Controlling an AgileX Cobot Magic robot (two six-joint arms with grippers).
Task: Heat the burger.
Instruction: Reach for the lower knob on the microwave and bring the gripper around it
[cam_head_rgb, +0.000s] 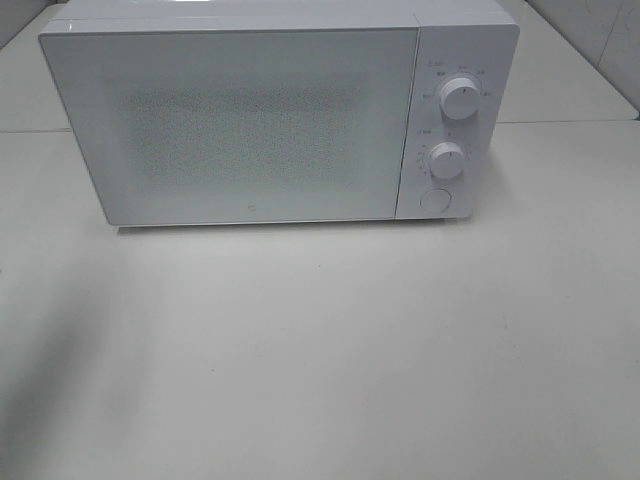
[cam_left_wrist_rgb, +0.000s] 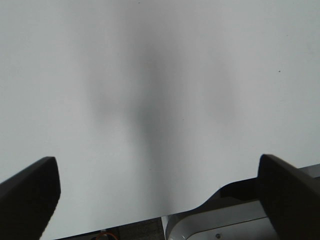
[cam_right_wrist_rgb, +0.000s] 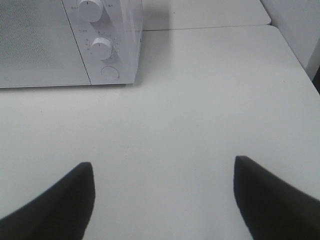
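I have the microwave square in the high camera, standing at the far side of the white table. Its door is shut, and the pale speckled window gives me no look inside. On the control panel to the right of the door I see an upper knob, a lower knob below it and a round button at the bottom.

I cannot find the burger in any of my three views, and I cannot tell whether it sits behind that door.

Neither arm shows in the high view. Through the left wrist camera, the left end effector is spread wide, its two dark fingers far apart with nothing between them. It hangs over bare table near the table's edge, where a white curved part of the rig shows.

Through the right wrist camera, the right end effector is also spread, with only table surface between its dark fingers. It faces the microwave's control panel corner and is well apart from it.
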